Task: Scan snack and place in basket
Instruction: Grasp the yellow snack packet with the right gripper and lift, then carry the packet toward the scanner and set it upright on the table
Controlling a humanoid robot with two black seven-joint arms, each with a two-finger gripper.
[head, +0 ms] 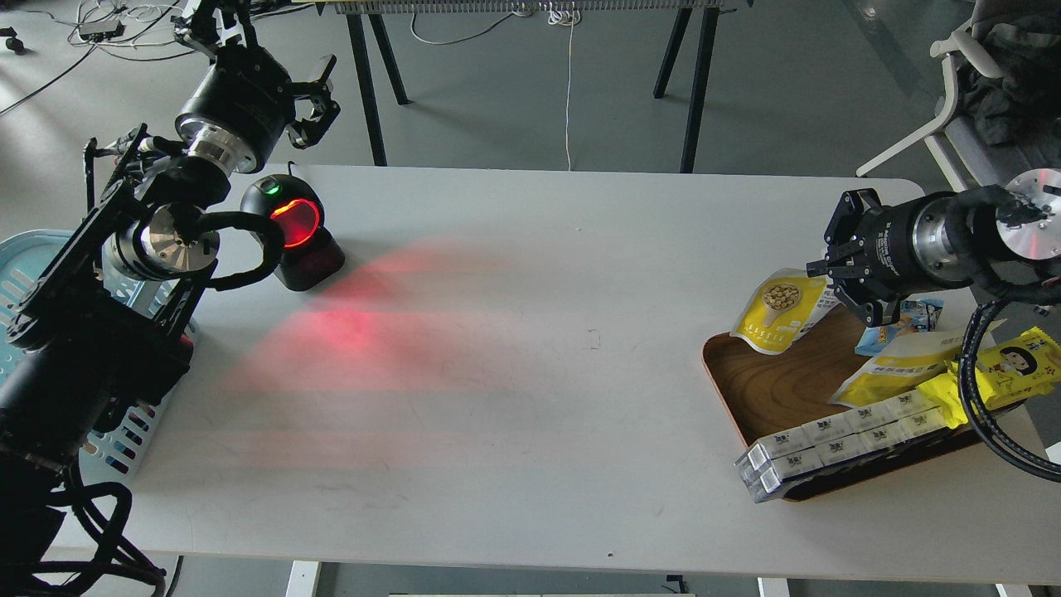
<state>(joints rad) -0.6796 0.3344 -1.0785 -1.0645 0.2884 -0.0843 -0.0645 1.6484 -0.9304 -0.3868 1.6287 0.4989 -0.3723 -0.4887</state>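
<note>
The snack (779, 311), a small pouch with a yellow lower half, white top and a round picture of beige balls, hangs tilted above the left end of the brown wooden tray (767, 390). My right gripper (829, 282) is shut on the pouch's white top edge and holds it in the air. The light blue basket (25, 265) sits at the table's left edge, mostly hidden behind my left arm. My left gripper (319, 95) is open and empty, raised behind the black scanner (290, 232) with its red glowing window.
The tray holds a yellow pouch (895, 369), a bright yellow wrapper with a cartoon face (1007, 369), a light blue packet (908, 319) and long white boxes (837, 444). Red scanner light falls on the white table (530, 373). A chair (978, 83) stands at the back right.
</note>
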